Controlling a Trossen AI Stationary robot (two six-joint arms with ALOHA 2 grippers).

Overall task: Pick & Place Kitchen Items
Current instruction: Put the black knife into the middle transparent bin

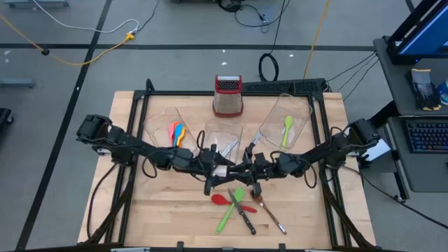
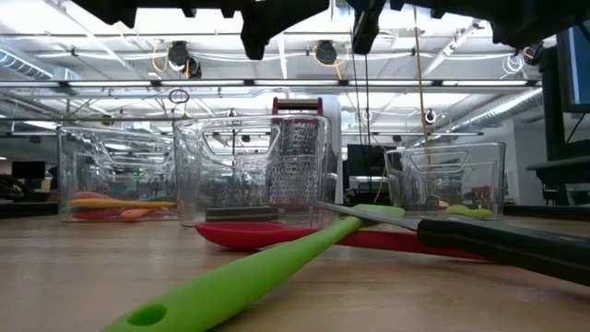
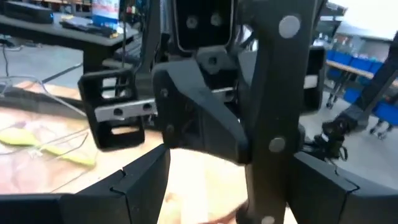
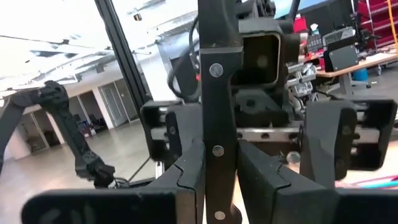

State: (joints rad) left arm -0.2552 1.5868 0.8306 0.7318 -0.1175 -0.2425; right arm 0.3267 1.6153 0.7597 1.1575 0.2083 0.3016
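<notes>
Above the desk (image 1: 175, 217), the right gripper (image 4: 219, 186) pinches a black-handled knife (image 4: 214, 93) between its fingers, facing the left gripper (image 3: 227, 186), whose fingers are spread around the same knife. On the desk below lie a green spatula (image 1: 229, 208), red spoon (image 1: 219, 199) and two more utensils.

No lettering or numbers can be read anywhere (labels too blurred).
</notes>
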